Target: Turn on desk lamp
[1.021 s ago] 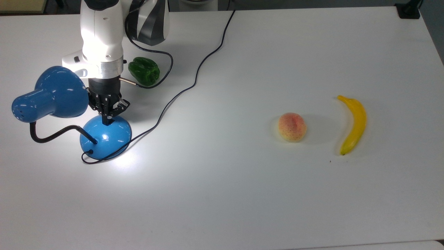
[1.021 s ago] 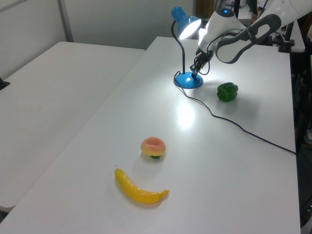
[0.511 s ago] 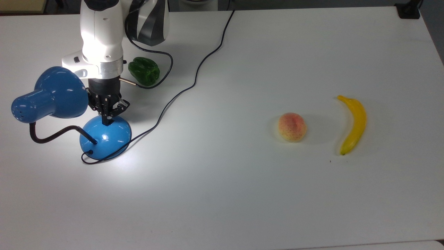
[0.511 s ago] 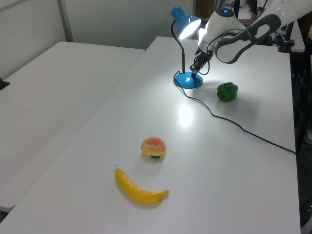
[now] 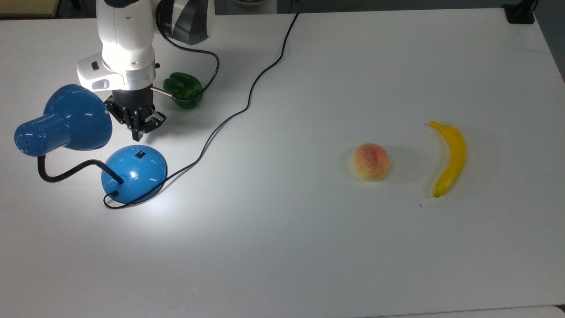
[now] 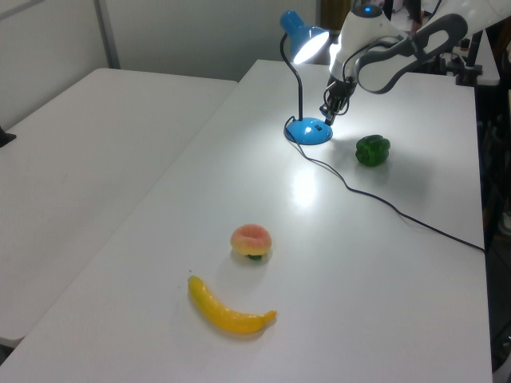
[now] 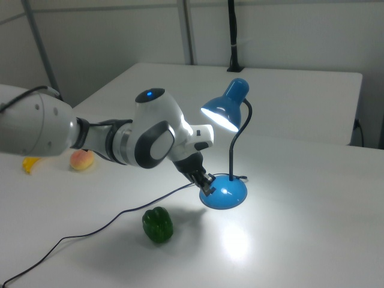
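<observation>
Just below my gripper (image 5: 137,132), fingers nearly together and holding nothing, the desk lamp (image 5: 132,172) shone, untouched.

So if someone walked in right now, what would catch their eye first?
The lit blue lamp, throwing a bright patch on the white table, with the gripper hovering just above its base. After that, the banana and peach at the top view's right, and the green pepper beside the arm.
</observation>
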Motion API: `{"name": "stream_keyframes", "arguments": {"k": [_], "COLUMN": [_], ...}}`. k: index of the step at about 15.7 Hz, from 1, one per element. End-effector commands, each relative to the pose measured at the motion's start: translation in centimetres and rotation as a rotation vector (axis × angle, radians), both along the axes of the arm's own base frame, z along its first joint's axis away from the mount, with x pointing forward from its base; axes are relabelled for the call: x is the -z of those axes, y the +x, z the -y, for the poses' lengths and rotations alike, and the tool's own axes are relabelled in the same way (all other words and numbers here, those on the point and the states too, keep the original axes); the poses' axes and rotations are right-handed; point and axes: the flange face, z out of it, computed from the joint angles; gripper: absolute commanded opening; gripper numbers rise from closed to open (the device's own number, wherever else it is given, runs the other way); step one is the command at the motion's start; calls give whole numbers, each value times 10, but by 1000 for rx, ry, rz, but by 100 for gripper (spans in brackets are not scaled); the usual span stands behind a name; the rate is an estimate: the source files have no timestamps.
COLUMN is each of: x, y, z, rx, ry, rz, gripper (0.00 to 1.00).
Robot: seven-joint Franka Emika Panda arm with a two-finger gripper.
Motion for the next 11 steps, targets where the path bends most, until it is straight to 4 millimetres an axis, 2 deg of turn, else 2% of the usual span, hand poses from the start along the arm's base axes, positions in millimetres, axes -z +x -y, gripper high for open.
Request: {"name": "stream_keyframes", "arguments": {"k": [1, 3, 6, 7, 8, 11], "x": [-34, -52, -90, -109, -125, -173], "y": [-22, -28, -35, -36, -39, -56], "z": [-36, -57, -96, -123, -138, -167], "rx": [-6, -44, -119, -186, -218, -298], "ry": [9, 9, -1, -5, -3, 66], "rz": [-87, -130, -184, -228, -252, -259], "gripper": [0, 0, 0, 0, 0, 0]}}
